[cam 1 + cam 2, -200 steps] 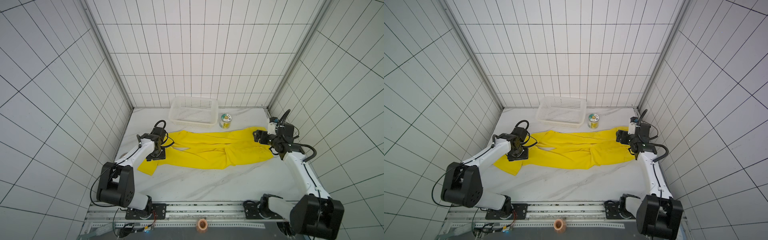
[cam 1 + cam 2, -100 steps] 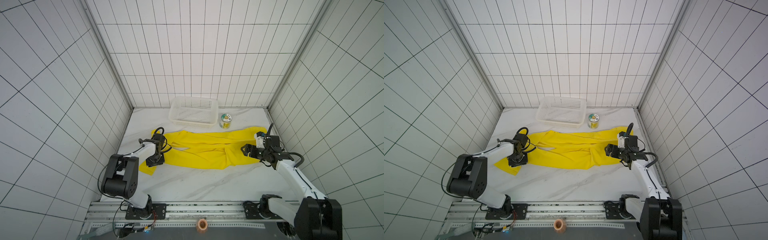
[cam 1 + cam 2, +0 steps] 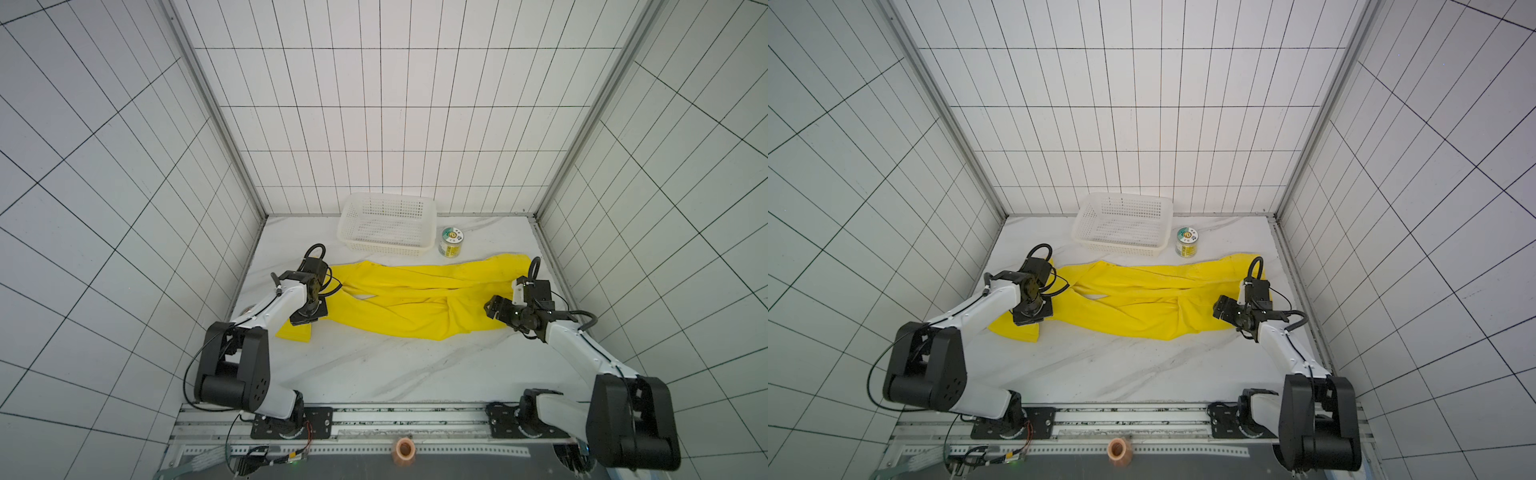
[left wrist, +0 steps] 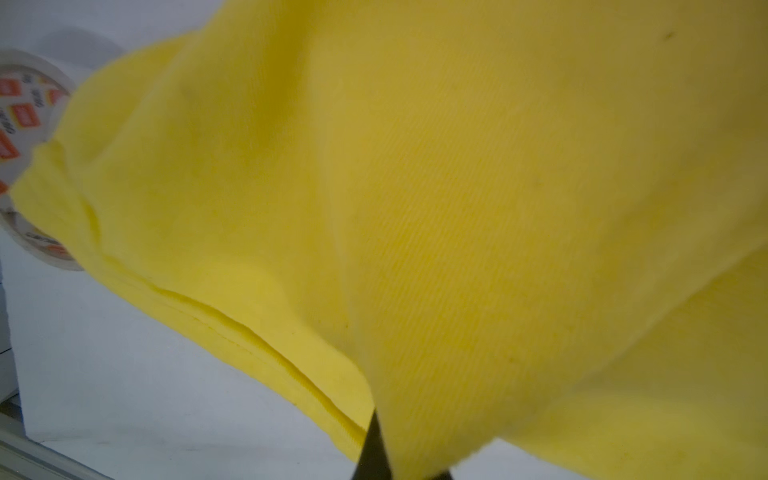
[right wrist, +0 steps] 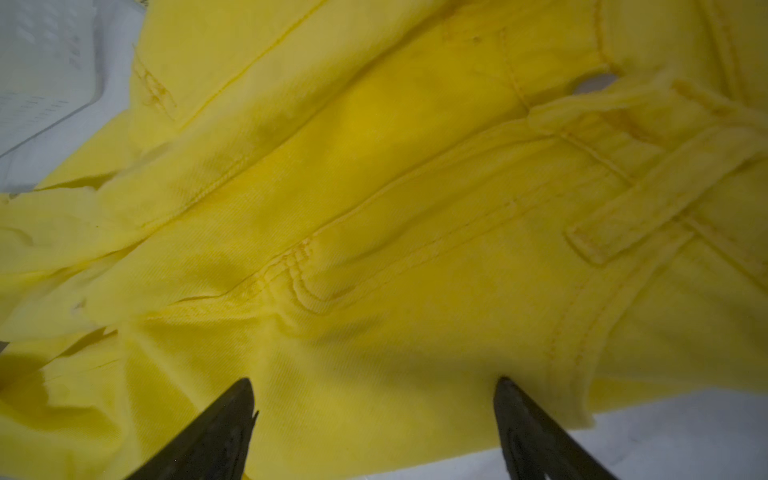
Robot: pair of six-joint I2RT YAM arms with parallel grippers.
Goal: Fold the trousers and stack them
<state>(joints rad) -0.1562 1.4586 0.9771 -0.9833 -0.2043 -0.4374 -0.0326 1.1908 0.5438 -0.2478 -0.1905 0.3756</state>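
Observation:
The bright yellow trousers (image 3: 415, 303) (image 3: 1142, 299) lie spread across the white marble table, legs to the left and waist to the right. My left gripper (image 3: 309, 320) (image 3: 1032, 313) points down at the left leg end. In the left wrist view it (image 4: 386, 419) is shut on a pinch of the trousers (image 4: 457, 208) just above the hem. My right gripper (image 3: 492, 309) (image 3: 1221, 307) hovers low over the waist end. In the right wrist view it (image 5: 374, 386) is open, its fingers astride the waistband cloth (image 5: 374, 208) with nothing gripped.
A white perforated basket (image 3: 386, 249) (image 3: 1121, 245) stands at the back, with a small green tin (image 3: 451, 243) (image 3: 1187, 243) to its right. A tape roll (image 4: 25, 124) lies by the left leg end. Tiled walls close in on three sides.
My left gripper has stayed low at the left leg end and shut on the cloth. My right arm has moved in from the right edge toward the waist, still open.

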